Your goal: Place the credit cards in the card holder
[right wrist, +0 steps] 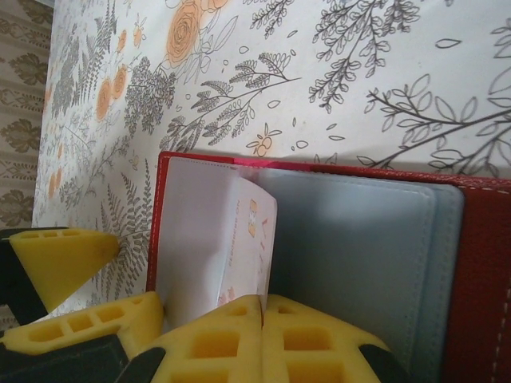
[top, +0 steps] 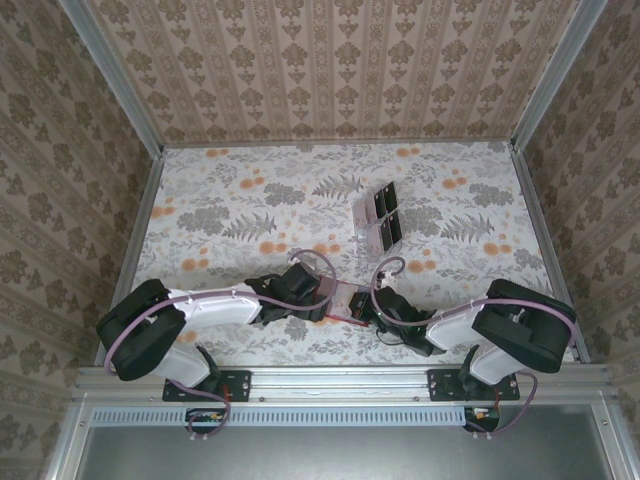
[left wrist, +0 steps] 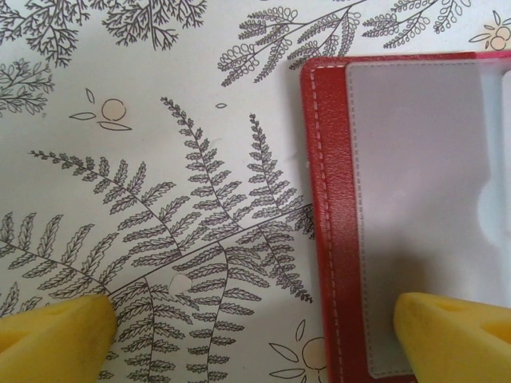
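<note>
Right gripper [right wrist: 262, 319], pressed together, pinches a credit card in the open card holder [right wrist: 359, 239], left gripper [left wrist: 255, 311] spread astride its edge; credit cards [top: 386, 207], racked well beyond it, await insertion.

My left gripper [left wrist: 254, 331] hung with its yellow pads [left wrist: 60, 335] spread wide apart, while my right gripper [right wrist: 262, 323] had its fingertips pressed tight together.

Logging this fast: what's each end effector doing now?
Left end effector: open, straddling the card holder's edge, holding nothing.
Right end effector: closed, apparently pinching a credit card in the card holder's inner sleeve.
</note>
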Controlling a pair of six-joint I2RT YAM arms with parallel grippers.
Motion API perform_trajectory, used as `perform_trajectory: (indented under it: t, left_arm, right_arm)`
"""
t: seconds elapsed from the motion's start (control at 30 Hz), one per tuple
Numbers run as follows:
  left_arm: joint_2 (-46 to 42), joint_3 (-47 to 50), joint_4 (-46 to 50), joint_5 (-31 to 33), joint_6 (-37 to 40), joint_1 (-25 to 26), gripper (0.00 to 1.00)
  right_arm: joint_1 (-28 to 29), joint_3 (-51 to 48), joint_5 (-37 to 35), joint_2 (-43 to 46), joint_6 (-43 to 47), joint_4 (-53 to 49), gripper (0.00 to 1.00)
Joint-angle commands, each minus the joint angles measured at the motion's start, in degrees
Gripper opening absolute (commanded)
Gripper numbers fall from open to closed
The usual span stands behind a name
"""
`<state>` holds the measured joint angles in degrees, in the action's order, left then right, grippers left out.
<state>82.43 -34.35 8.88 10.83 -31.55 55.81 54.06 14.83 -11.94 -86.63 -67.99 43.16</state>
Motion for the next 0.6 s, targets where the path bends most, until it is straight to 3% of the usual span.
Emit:
perform_trajectory:
  t: [0.0, 0.57]
  left_arm:
    - [0.1, 2.0, 1.5, 0.5, -1.3, -0.3, 1.00]
    - [-0.5, 2.4, 1.7, 1.1, -1.4, -0.2, 1.00]
  right_arm:
    - [0.3, 0.6, 0.7, -2.8, -0.4, -1.6, 0.00]
    - [0.3, -0.4, 1.8, -2.1, -0.8, -1.8, 0.00]
